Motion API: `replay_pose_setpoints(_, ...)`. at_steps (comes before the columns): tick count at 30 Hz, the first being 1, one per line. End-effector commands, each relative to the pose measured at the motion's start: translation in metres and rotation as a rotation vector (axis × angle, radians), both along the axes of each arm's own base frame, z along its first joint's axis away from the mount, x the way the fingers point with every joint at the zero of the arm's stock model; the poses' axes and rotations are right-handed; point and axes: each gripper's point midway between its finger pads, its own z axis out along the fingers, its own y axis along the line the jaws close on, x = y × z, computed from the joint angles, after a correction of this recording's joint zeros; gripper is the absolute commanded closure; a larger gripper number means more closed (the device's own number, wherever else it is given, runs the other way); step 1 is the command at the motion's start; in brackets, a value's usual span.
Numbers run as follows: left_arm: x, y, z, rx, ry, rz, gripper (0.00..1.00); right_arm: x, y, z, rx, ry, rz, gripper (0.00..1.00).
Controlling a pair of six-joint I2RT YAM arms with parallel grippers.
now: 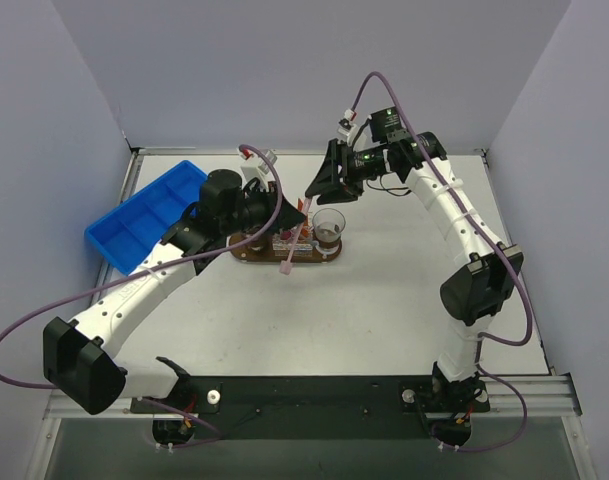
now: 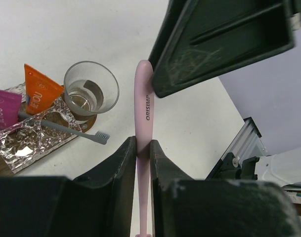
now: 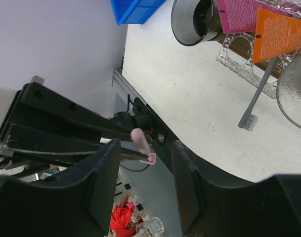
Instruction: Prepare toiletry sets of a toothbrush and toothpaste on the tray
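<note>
Pink toothbrush (image 2: 143, 123) between left fingers (image 2: 121, 168)

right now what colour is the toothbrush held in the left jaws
Pale pink, with dark lettering along it. The toothbrush shows best in the left wrist view.

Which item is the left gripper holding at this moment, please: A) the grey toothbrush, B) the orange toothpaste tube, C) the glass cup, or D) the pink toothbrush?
D: in the left wrist view the left gripper pinches the pink toothbrush, while the grey toothbrush lies loose beside the glass cup.
</note>
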Motion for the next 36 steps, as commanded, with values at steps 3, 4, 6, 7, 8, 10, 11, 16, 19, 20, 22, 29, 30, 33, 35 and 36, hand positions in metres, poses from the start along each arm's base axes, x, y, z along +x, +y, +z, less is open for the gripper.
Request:
replay_pose_setpoints(3, -0.002, -0.012, 0.052, -0.096, -0.104, -0.049, 1.0, -0.004, 0.006, 0.014, 0.047, 0.001, 0.033, 0.58)
replay_pose_setpoints(4, -0.003, -0.014, 0.051, -0.094, -0.104, -0.056, 1.0, -0.005, 0.006, 0.014, 0.048, 0.001, 0.032, 0.58)
replay_pose_setpoints(6, -0.005, -0.015, 0.051, -0.095, -0.105, -0.067, 1.0, -0.005, 0.007, 0.013, 0.048, 0.003, 0.035, 0.59)
replay_pose_setpoints(7, -0.004, -0.016, 0.05, -0.093, -0.101, -0.068, 1.0, -0.004, 0.006, 0.013, 0.049, 0.002, 0.035, 0.6)
replay_pose_setpoints(8, -0.004, -0.015, 0.048, -0.087, -0.096, -0.067, 1.0, -0.004, 0.007, 0.013, 0.049, 0.005, 0.036, 0.62)
replay_pose_setpoints(10, -0.005, -0.016, 0.049, -0.088, -0.097, -0.069, 1.0, -0.005, 0.007, 0.015, 0.053, -0.002, 0.041, 0.64)
replay_pose_setpoints(11, -0.004, -0.016, 0.049, -0.089, -0.096, -0.067, 1.0, -0.005, 0.007, 0.015, 0.054, -0.002, 0.042, 0.66)
replay_pose_setpoints(16, -0.002, -0.016, 0.048, -0.086, -0.093, -0.054, 1.0, -0.007, 0.008, 0.017, 0.061, -0.004, 0.053, 0.75)
replay_pose_setpoints(19, -0.001, -0.016, 0.049, -0.085, -0.098, -0.05, 1.0, -0.008, 0.008, 0.018, 0.065, -0.007, 0.06, 0.78)
replay_pose_setpoints(20, -0.001, -0.017, 0.048, -0.083, -0.095, -0.049, 1.0, -0.008, 0.009, 0.018, 0.068, -0.008, 0.063, 0.81)
replay_pose_setpoints(22, 0.0, -0.017, 0.048, -0.084, -0.094, -0.045, 1.0, -0.008, 0.009, 0.019, 0.074, -0.01, 0.07, 0.86)
replay_pose_setpoints(29, 0.006, -0.019, 0.049, -0.08, -0.087, -0.027, 1.0, -0.008, 0.006, 0.021, 0.067, -0.019, 0.056, 1.0)
replay_pose_setpoints(30, 0.007, -0.02, 0.047, -0.076, -0.08, -0.025, 1.0, -0.006, 0.003, 0.02, 0.054, -0.024, 0.041, 1.0)
replay_pose_setpoints(33, 0.007, -0.02, 0.049, -0.075, -0.076, -0.024, 0.7, 0.0, -0.009, 0.02, 0.026, -0.047, -0.014, 1.0)
replay_pose_setpoints(35, 0.007, -0.019, 0.048, -0.07, -0.077, -0.022, 0.43, 0.001, -0.016, 0.025, 0.029, -0.05, -0.051, 1.0)
replay_pose_setpoints(36, 0.005, -0.017, 0.049, -0.068, -0.08, -0.021, 0.39, 0.006, -0.024, 0.024, 0.031, -0.04, -0.083, 1.0)
